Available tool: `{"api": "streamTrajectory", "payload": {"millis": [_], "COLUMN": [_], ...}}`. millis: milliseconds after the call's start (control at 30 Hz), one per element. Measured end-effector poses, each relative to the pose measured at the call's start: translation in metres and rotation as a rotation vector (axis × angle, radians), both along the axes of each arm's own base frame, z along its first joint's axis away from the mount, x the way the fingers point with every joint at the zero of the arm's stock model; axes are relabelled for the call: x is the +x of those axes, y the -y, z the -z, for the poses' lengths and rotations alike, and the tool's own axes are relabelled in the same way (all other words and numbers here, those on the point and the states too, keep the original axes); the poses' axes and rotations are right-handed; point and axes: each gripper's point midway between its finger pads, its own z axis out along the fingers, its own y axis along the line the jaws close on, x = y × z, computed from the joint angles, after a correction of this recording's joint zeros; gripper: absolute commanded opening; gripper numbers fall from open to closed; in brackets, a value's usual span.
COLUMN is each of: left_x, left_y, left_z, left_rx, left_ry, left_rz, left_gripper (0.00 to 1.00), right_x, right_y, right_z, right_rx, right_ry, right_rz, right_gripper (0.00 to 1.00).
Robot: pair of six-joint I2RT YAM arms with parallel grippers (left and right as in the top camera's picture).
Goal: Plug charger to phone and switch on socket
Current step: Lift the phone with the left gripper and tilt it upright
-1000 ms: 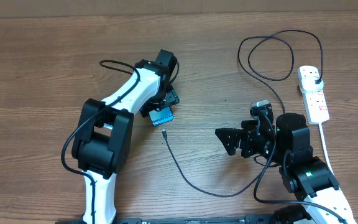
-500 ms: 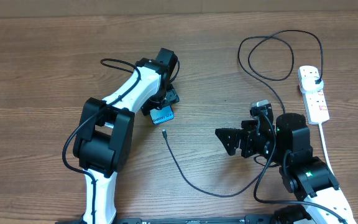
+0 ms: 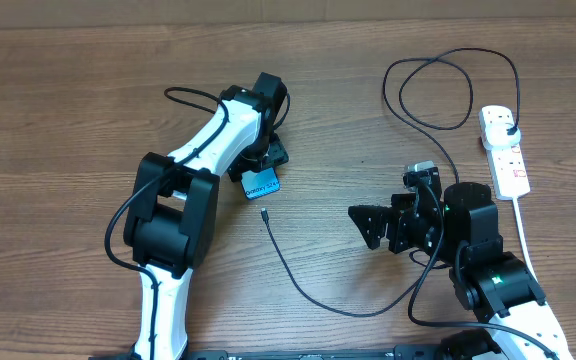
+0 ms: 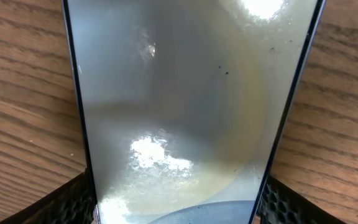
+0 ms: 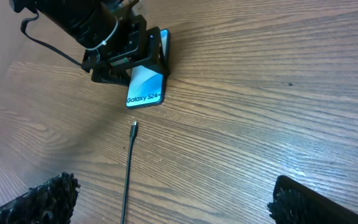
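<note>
The phone [image 3: 260, 185] with a blue screen and black text lies on the wooden table, mid left. My left gripper [image 3: 265, 166] is shut on the phone, its fingers [image 4: 67, 202] pressed on both long edges; the screen [image 4: 179, 106] fills the left wrist view. The charger cable [image 3: 308, 290] runs black across the table; its connector tip [image 3: 264, 213] lies just below the phone, apart from it, and also shows in the right wrist view [image 5: 133, 127]. Its black plug [image 3: 509, 128] sits in the white socket strip [image 3: 503, 150] at right. My right gripper [image 3: 366, 225] is open and empty, right of the tip.
The cable makes a loop [image 3: 438, 90] at the back right. The strip's thick white cord [image 3: 524, 240] runs down the right side past my right arm. The phone [image 5: 146, 87] and the left gripper show at the top left of the right wrist view.
The left arm has shifted very slightly with the phone in its grip. The right arm, cable and socket strip have not moved.
</note>
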Motion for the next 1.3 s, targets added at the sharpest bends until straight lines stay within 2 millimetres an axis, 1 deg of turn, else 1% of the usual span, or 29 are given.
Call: {"api": "streamTrajectory", "payload": {"millis": [267, 367, 533, 833, 1067, 1167, 1300], "left_x": [0.002, 0.002, 0.002, 0.003, 0.006, 0.006, 0.007], "left_y": [0.001, 0.002, 0.003, 0.008, 0.015, 0.018, 0.023], "left_z": [-0.001, -0.001, -0.001, -0.001, -0.003, -0.003, -0.005], "left_rx": [0.003, 0.0, -0.007, -0.032, -0.063, -0.078, -0.102], "left_ry": [-0.01, -0.012, -0.013, -0.021, -0.024, -0.029, -0.035], "left_rz": [0.0, 0.0, -0.001, -0.001, -0.001, 0.0, 0.0], "left_gripper": [0.64, 0.6, 0.58, 0.43, 0.4, 0.38, 0.37], "right_x": [0.0, 0.0, 0.0, 0.0, 0.001, 0.002, 0.005], "right_y": [0.001, 0.001, 0.001, 0.001, 0.001, 0.002, 0.002], "right_z": [0.0, 0.0, 0.0, 0.0, 0.001, 0.007, 0.022], "right_rx": [-0.003, -0.002, -0.003, -0.003, -0.006, -0.016, -0.034], "right_ry": [0.0, 0.0, 0.0, 0.0, -0.001, -0.02, -0.073], "right_rz": [0.004, 0.004, 0.003, 0.004, 0.007, 0.012, 0.016], "right_gripper": [1.0, 1.0, 1.0, 1.0, 1.0, 1.0, 1.0]}}
